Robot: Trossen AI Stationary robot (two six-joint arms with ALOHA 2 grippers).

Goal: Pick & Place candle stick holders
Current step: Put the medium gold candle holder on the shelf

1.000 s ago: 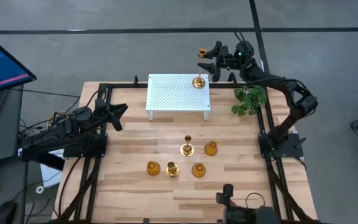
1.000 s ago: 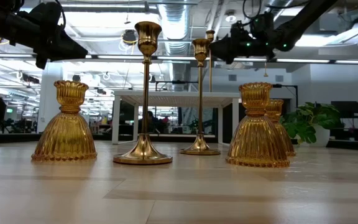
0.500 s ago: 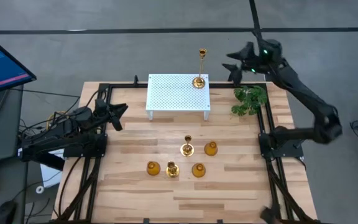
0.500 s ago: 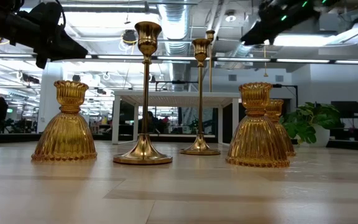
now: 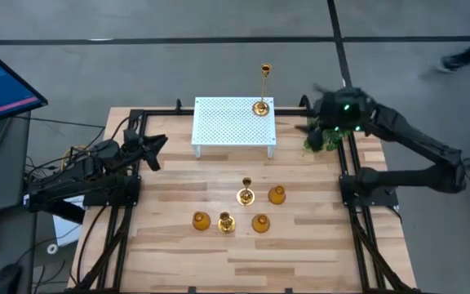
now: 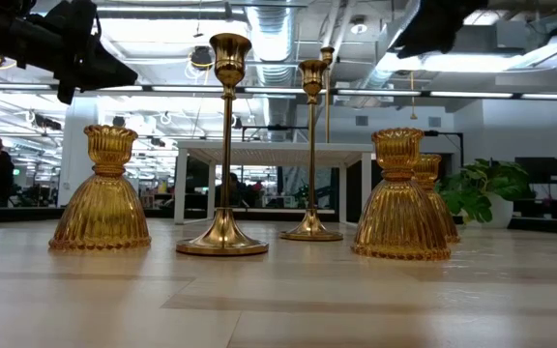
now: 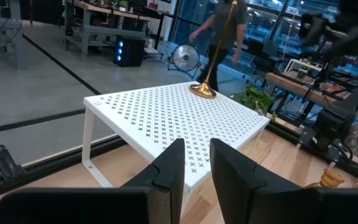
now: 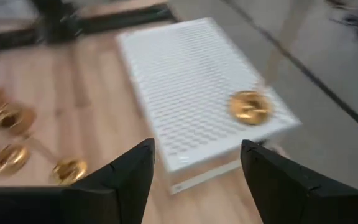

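My right gripper (image 8: 194, 163) hangs spread wide, empty, above the plant (image 5: 326, 135); the tall slim gold candlestick (image 5: 262, 88) (round base) stands upright on the white perforated stand (image 5: 227, 124).

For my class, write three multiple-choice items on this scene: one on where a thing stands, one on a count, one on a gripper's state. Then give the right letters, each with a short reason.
1. Where does the tall slim candle stick holder stand?
A. on the white perforated stand
B. in the green plant
C. on the floor

2. How many candle stick holders stand on the wooden table top, off the stand?
A. two
B. five
C. eight

3. How is the right gripper?
A. shut on a holder
B. open and empty
C. shut on the plant

Key:
1 A: the high view shows its round base at a far corner of the white perforated stand.
2 B: five gold pieces are grouped on the table in the high view.
3 B: the right wrist view shows the right gripper with its fingers wide apart and nothing between them, above the plant.
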